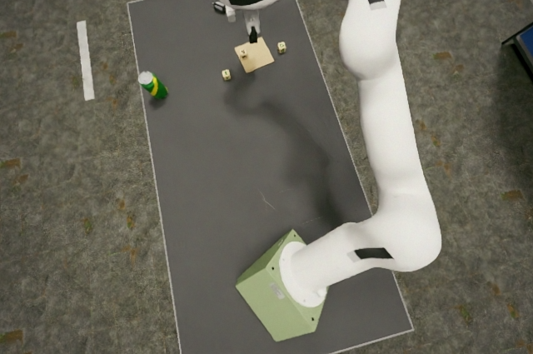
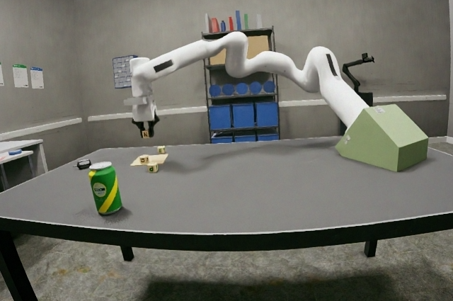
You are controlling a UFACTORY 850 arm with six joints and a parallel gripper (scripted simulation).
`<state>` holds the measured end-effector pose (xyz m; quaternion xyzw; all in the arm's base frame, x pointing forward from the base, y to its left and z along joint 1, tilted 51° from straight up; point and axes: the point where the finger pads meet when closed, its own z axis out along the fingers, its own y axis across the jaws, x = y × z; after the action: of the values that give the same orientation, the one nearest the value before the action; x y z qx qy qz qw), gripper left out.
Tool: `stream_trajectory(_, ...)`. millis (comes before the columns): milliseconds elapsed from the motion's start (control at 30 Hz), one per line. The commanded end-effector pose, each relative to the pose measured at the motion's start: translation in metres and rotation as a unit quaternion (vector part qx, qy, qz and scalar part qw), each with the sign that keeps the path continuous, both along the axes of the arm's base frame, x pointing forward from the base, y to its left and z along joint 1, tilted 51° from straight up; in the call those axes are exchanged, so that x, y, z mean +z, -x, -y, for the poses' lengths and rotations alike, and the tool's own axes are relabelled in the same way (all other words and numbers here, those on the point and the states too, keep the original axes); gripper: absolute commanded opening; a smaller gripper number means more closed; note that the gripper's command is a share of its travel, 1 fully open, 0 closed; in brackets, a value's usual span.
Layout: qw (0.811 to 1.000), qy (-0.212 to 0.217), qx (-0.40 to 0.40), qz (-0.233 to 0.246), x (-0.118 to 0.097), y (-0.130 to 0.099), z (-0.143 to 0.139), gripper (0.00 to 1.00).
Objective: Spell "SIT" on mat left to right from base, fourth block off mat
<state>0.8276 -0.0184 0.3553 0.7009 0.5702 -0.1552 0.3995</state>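
A tan mat (image 1: 254, 56) lies on the far part of the dark table. One letter block marked S (image 1: 243, 52) sits on the mat's left part; it also shows in the side view (image 2: 144, 158). A second block (image 1: 226, 74) (image 2: 153, 167) stands off the mat, near its left front corner. A third block (image 1: 281, 47) (image 2: 161, 149) stands off the mat to the right. My gripper (image 2: 146, 132) (image 1: 252, 37) hangs above the mat's far edge, shut on a fourth letter block (image 2: 145, 134) well above the table. The held block's top letter is hidden.
A green and yellow can (image 1: 153, 85) (image 2: 105, 188) stands upright near the table's left edge. A small black object (image 1: 218, 7) lies at the far end of the table. My green base (image 1: 280, 287) sits at the near end.
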Motion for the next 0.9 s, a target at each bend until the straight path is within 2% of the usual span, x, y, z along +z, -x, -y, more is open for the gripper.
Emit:
stream_trajectory(0,1.0,0.0,0.0,0.0,0.001,-0.001,-0.001,0.28)
stream_trajectory(367,1.0,0.0,0.0,0.0,-0.006,-0.003,0.006,0.28)
stream_trajectory(867,1.0,0.0,0.0,0.0,-0.043,-0.019,0.05,0.28)
